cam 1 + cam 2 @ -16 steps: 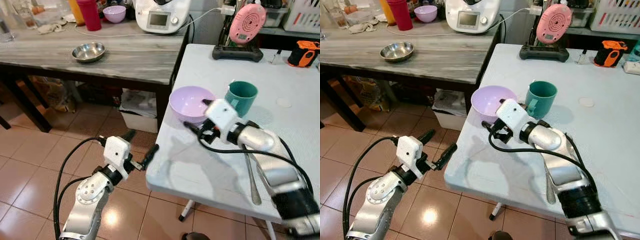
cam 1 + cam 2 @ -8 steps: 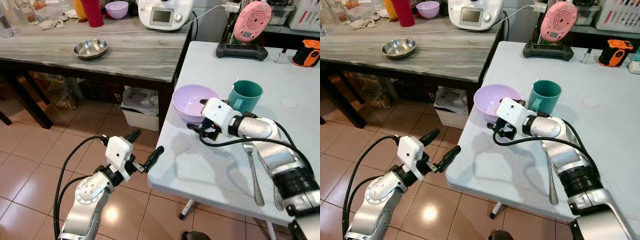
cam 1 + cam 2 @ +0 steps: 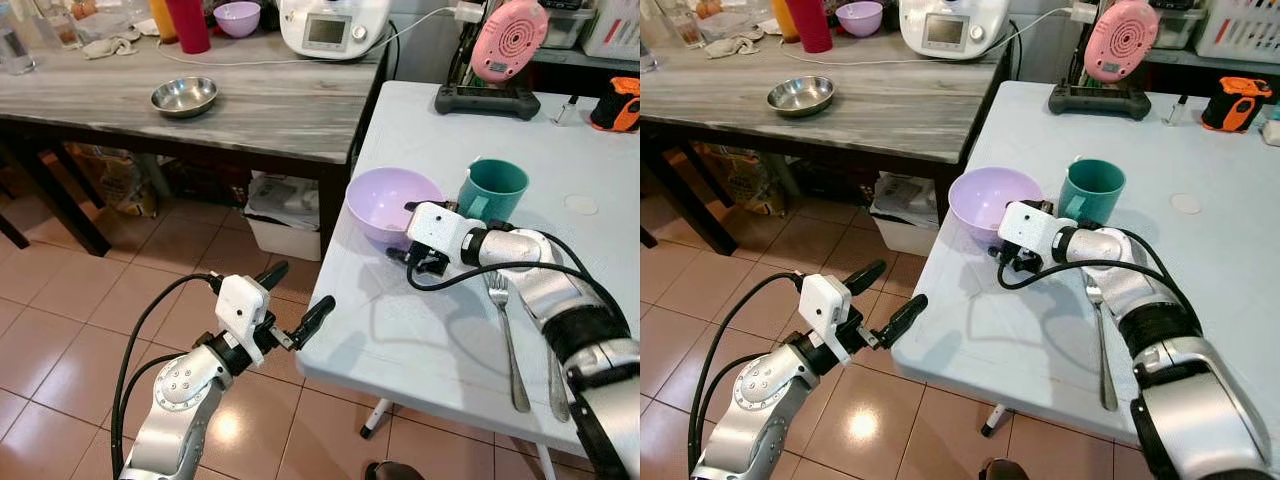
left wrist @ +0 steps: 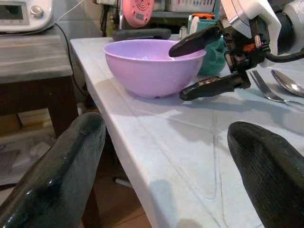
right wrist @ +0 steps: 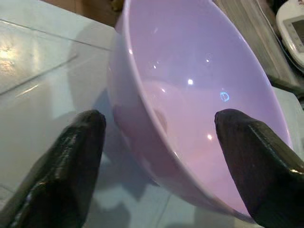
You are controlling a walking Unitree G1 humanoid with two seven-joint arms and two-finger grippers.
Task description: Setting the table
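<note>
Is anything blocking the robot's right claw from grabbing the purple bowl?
Nothing visible. The right gripper is open, with the purple bowl's near rim already between its fingers, one inside and one outside.

Terracotta floor tiles (image 3: 70,330) gleam under glare beneath the left claw (image 3: 298,300) — a grey wood-grain table (image 3: 250,110) stands beyond it, with what may be a white bin (image 3: 285,225) beneath, and a white folding table (image 3: 560,160) lies under the right claw (image 3: 412,238).
</note>
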